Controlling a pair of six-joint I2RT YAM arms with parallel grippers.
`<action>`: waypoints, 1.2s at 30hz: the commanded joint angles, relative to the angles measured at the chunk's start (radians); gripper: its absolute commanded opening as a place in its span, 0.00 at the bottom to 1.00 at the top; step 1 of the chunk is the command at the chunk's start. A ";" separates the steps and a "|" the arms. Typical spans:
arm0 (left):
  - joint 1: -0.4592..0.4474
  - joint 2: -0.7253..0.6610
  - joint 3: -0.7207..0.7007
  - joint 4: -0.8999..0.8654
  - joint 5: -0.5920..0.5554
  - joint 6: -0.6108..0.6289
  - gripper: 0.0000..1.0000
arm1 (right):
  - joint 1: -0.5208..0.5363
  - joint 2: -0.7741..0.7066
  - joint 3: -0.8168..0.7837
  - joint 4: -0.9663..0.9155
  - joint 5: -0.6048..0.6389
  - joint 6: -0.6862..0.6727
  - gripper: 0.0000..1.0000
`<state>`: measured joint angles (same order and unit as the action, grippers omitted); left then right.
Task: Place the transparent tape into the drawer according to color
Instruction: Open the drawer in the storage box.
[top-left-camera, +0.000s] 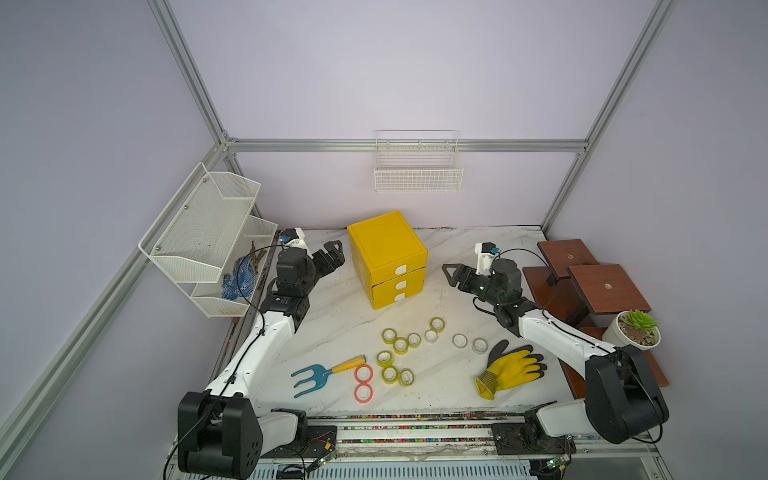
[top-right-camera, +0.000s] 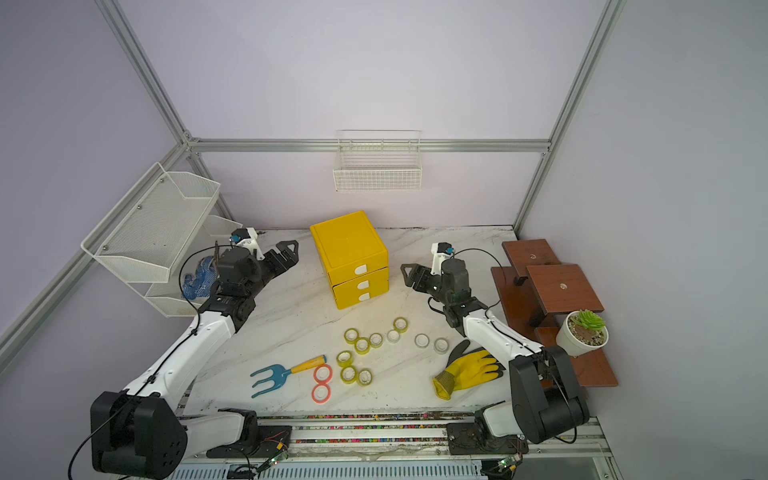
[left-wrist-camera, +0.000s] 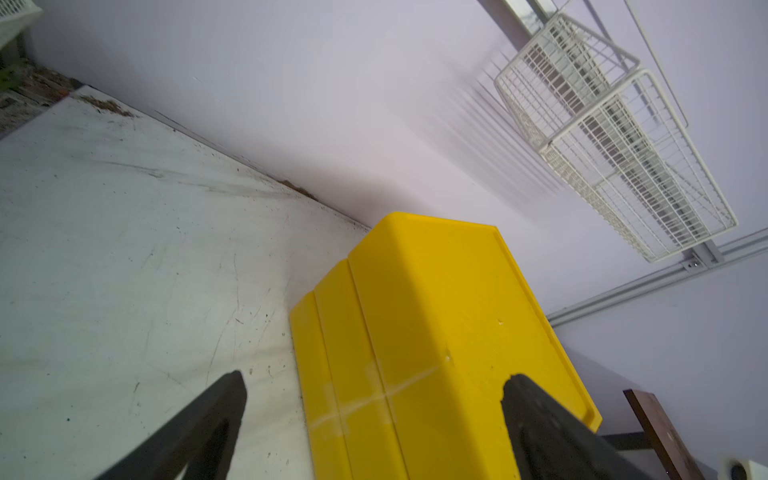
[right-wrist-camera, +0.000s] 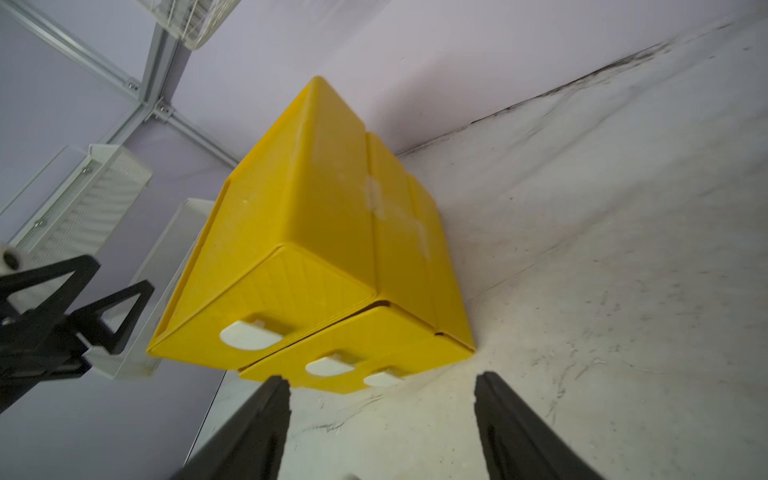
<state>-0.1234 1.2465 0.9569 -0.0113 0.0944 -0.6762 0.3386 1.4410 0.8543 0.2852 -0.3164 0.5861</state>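
Right wrist view: your right tool (right-wrist-camera: 381, 378), parted, empty, faces shut drawers (right-wrist-camera: 291, 216), presumably to open one; left tool (left-wrist-camera: 376, 376) wide, empty.

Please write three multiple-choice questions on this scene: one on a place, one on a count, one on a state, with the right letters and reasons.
1. Where do the pink rings lie? A) beside the rake; B) on the floor; C) between the left jaws.
2. How many are there? A) one; B) two; C) four.
3. The left gripper is: A) open, empty; B) shut, empty; C) shut on a ring.
Answers: 1 A, they lie by its handle; 2 B, both top views show two; 3 A, its jaws stand wide apart, gripping nothing.
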 joint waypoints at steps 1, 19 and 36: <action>-0.025 0.012 0.061 -0.051 0.060 0.032 1.00 | 0.013 0.042 0.054 -0.020 -0.014 -0.016 0.72; -0.081 0.069 0.102 -0.116 0.045 0.076 1.00 | 0.033 0.277 0.256 -0.036 0.034 -0.002 0.57; -0.110 0.156 0.241 -0.153 0.082 0.144 1.00 | 0.033 0.216 0.288 -0.132 0.305 0.141 0.61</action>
<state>-0.2260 1.3949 1.1404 -0.1722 0.1539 -0.5777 0.3695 1.7317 1.1793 0.1505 -0.0608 0.6765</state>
